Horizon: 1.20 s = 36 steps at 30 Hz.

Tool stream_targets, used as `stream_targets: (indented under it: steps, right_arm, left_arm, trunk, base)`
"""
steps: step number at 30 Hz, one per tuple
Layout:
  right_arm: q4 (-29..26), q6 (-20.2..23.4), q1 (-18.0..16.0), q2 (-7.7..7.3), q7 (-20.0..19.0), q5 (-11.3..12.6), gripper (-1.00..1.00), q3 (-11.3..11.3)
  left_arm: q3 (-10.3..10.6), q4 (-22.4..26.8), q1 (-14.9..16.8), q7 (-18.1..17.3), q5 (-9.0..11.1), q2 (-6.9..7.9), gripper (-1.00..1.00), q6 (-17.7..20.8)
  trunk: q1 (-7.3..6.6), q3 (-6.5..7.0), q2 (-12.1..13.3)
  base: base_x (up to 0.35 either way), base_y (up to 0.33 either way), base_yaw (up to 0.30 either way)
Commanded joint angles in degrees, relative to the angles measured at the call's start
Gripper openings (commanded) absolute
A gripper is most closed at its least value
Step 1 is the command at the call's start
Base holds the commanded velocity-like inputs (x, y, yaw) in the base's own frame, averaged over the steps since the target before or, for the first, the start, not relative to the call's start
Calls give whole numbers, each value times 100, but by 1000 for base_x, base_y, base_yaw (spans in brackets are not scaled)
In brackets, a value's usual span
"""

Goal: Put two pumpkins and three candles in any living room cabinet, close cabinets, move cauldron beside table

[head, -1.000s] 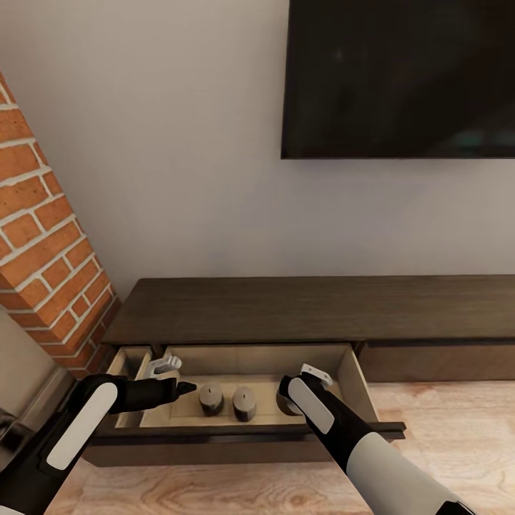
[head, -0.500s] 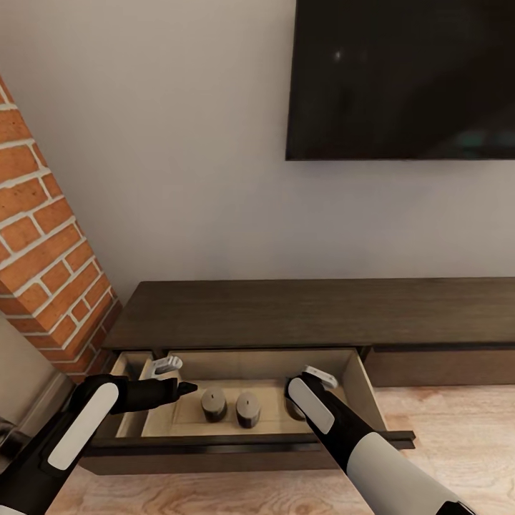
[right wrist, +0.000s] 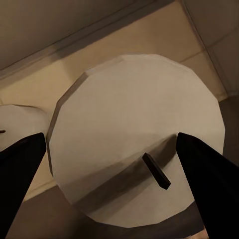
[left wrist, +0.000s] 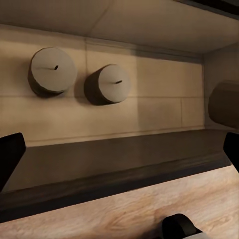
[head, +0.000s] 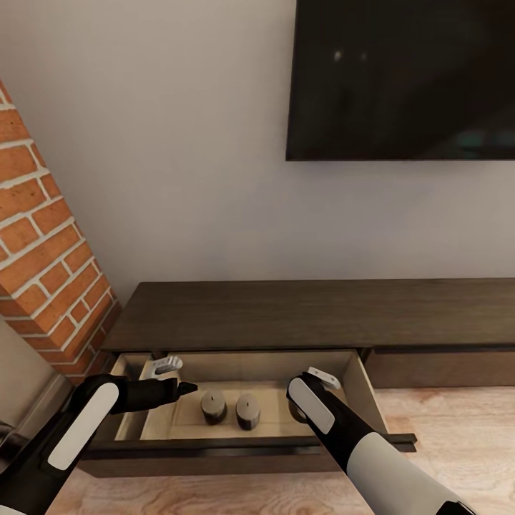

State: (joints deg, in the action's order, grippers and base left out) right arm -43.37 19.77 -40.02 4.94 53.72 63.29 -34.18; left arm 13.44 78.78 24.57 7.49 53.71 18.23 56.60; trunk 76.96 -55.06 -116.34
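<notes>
Head camera looks down from above the open drawer (head: 361,386), facing the wall. Left wrist camera peers in from the drawer's front; right wrist hangs very close over one candle (right wrist: 137,139).

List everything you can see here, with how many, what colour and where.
Candles: three, beige-grey, in the open drawer: two side by side, a third between the right gripper's fingers.
Cabinet: one, dark brown, against the wall.
Drawer: one, pale inside, pulled out.
Television: one, black, on the wall.
Brick column: one, red, at left.
Floor: light wood.
Left gripper: open, over the drawer's left end.
Right gripper: open around the third candle.
</notes>
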Motion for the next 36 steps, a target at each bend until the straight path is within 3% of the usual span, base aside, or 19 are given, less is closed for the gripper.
stream_targets:
  steps: [1, 18, 32, 36]
  right_arm:
    - [-6, 39, -6, -4, 37, 17, -100, -14]
    - [12, 79, -6, -25, 42, 26, -100, 30]
    - [8, 21, -6, -58, -29, 26, -100, 34]
    - [-3, 18, -6, -55, -43, 35, -100, 38]
  left_arm:
    - [10, 6, 4, 59, 60, 5, 100, 9]
    - [8, 15, 4, 59, 60, 5, 100, 9]
    - [10, 23, 4, 59, 61, 5, 100, 9]
    - [10, 23, 4, 59, 60, 5, 100, 9]
  trunk:
    - [0, -5, -2]
    - [0, -5, -2]
    - [307, -256, -564]
    - [329, -274, -604]
  base:
    - [36, 0, 0]
    - [28, 2, 0]
    - [0, 0, 0]
    - [0, 0, 0]
